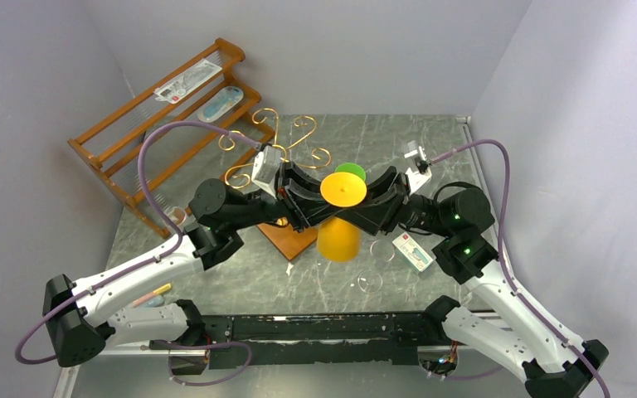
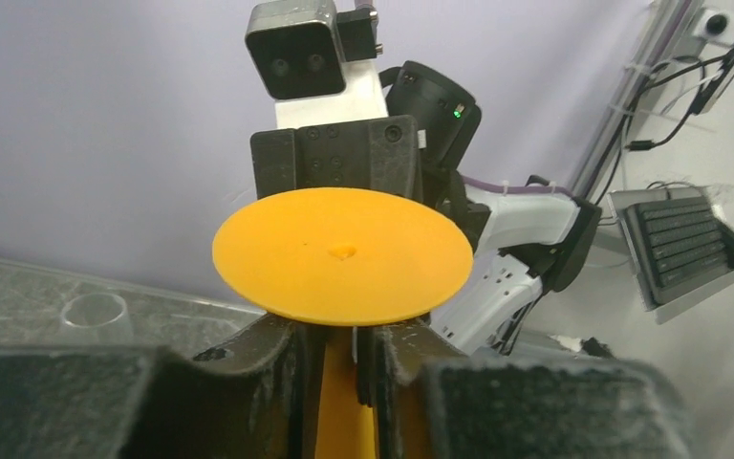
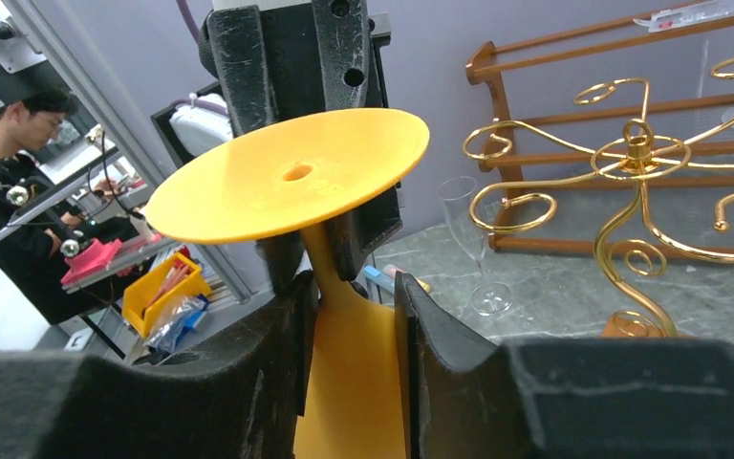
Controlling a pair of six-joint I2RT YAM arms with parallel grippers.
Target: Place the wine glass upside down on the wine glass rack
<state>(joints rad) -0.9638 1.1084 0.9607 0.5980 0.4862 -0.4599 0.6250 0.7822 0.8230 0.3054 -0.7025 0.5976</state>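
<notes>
An orange wine glass (image 1: 342, 192) hangs upside down in the air, its foot up and its bowl (image 1: 337, 239) below. My left gripper (image 1: 311, 201) comes from the left and is opening around the stem just under the foot (image 2: 341, 251); the left wrist view shows its pads close to the stem (image 2: 336, 335). My right gripper (image 1: 373, 201) comes from the right, and its fingers are shut on the same stem (image 3: 352, 287). The gold wine glass rack (image 1: 275, 141) stands behind on its wooden base (image 1: 289, 239). It also shows in the right wrist view (image 3: 636, 158).
A stepped wooden shelf (image 1: 166, 108) stands at the back left. A green disc (image 1: 352, 170) shows behind the orange foot. A clear glass (image 1: 369, 280) and a flat packet (image 1: 415, 251) lie at the front right. Another clear glass (image 3: 483, 268) stands near the shelf.
</notes>
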